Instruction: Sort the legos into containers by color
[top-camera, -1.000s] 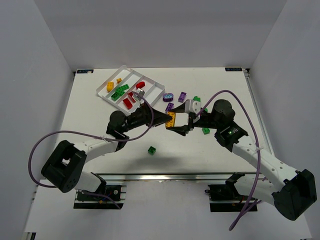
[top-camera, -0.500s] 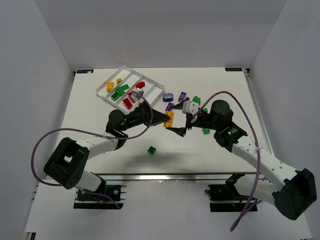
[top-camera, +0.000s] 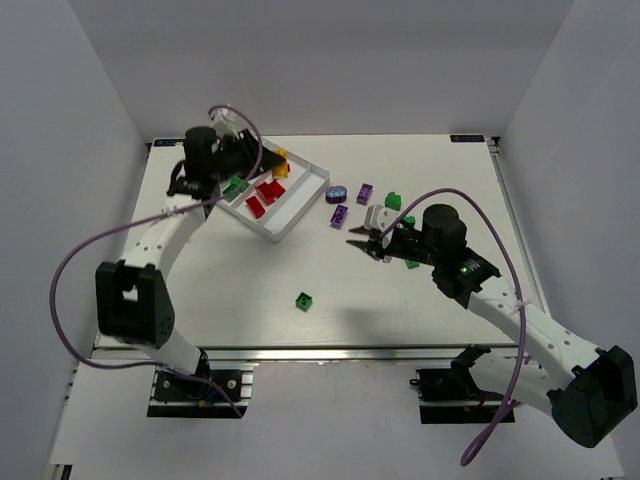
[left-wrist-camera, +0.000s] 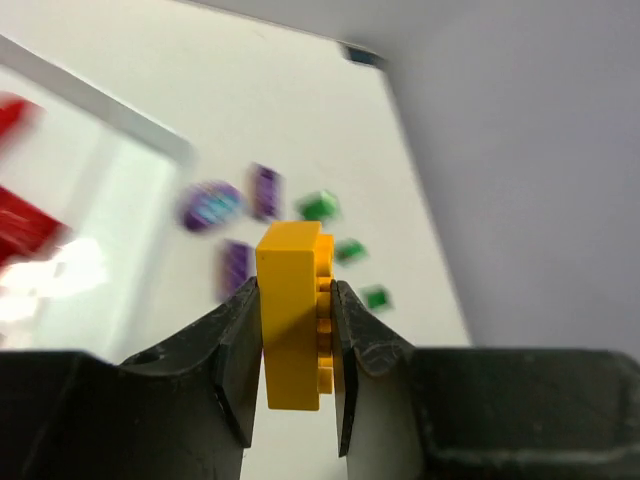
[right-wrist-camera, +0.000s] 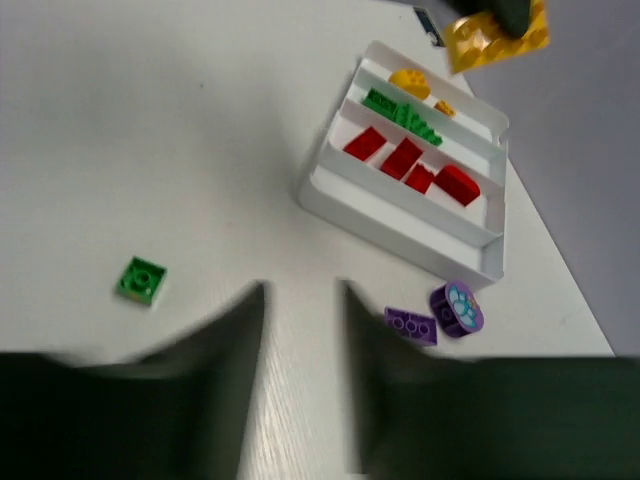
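Observation:
My left gripper (top-camera: 278, 160) is shut on a yellow-orange lego (top-camera: 281, 157) and holds it above the far end of the white tray (top-camera: 303, 208). In the left wrist view the brick (left-wrist-camera: 292, 310) stands upright between the pads. The tray's containers (right-wrist-camera: 400, 215) hold yellow (right-wrist-camera: 410, 80), green (right-wrist-camera: 400, 110) and red (right-wrist-camera: 405, 158) legos. My right gripper (top-camera: 353, 243) hovers mid-table; its blurred jaws (right-wrist-camera: 300, 290) show a narrow gap with nothing in it. A round purple lego (right-wrist-camera: 457, 308) and a purple brick (right-wrist-camera: 411, 325) lie near the tray.
A loose green lego (top-camera: 303, 300) lies in the near middle of the table. More green legos (top-camera: 393, 200) and another purple brick (top-camera: 365, 193) lie right of the tray, beside my right arm. The white walls enclose the table.
The right gripper let go of the yellow-orange lego, opened wide, then narrowed and drew back. The left arm swung from mid-table up to the tray with the brick.

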